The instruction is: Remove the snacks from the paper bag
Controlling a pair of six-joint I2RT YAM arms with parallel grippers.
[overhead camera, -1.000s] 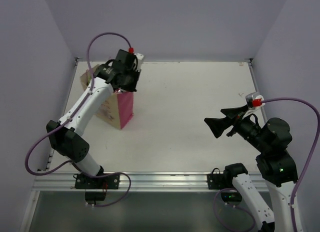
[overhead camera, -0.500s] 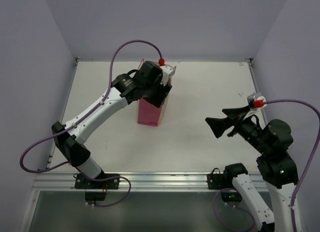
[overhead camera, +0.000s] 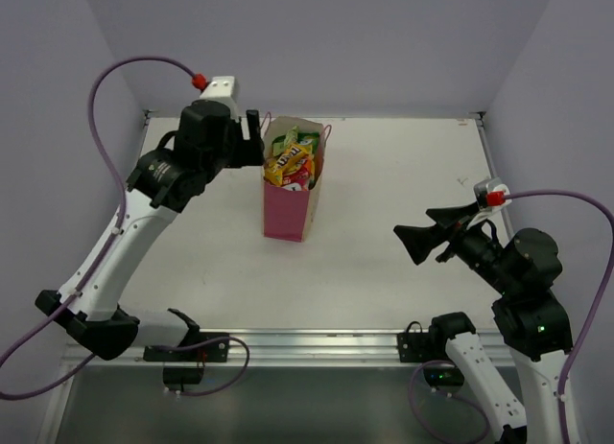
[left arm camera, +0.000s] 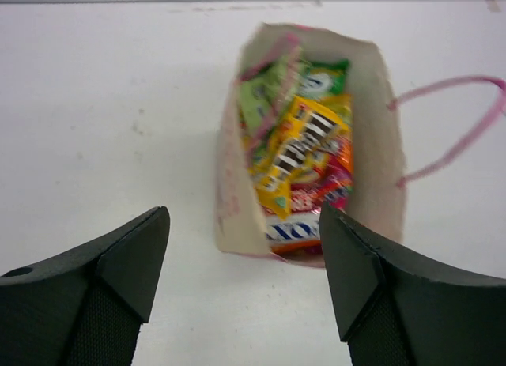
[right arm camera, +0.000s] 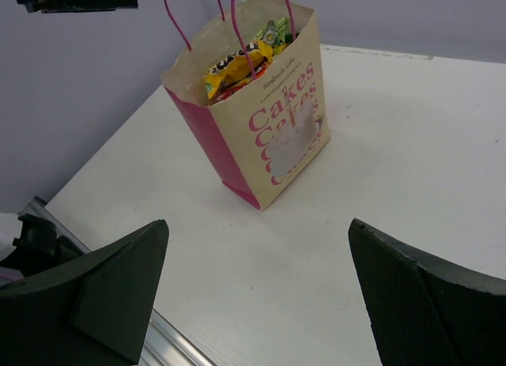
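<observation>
The paper bag (overhead camera: 287,210) stands upright on the white table, left of centre, pink-sided with a cream front that reads "Cakes" (right arm camera: 286,119). Its mouth is open and its tan inside (left arm camera: 384,137) shows. The snacks (overhead camera: 291,160) fill it: a yellow packet on top, with green, red and blue-white ones around it (left arm camera: 304,154); they also peek out in the right wrist view (right arm camera: 237,66). My left gripper (overhead camera: 253,137) hovers just left of and above the bag's mouth, open and empty (left arm camera: 243,212). My right gripper (overhead camera: 413,229) hangs open and empty well to the bag's right (right arm camera: 257,224).
The bag's thin pink cord handles (left arm camera: 462,121) stick out over its rim. An aluminium rail (overhead camera: 307,342) runs along the table's near edge. Purple-grey walls close in the back and both sides.
My left gripper carried the bag from the far left corner toward the middle, set it down upright, opened and drew back up to the left. The right arm has not moved.
</observation>
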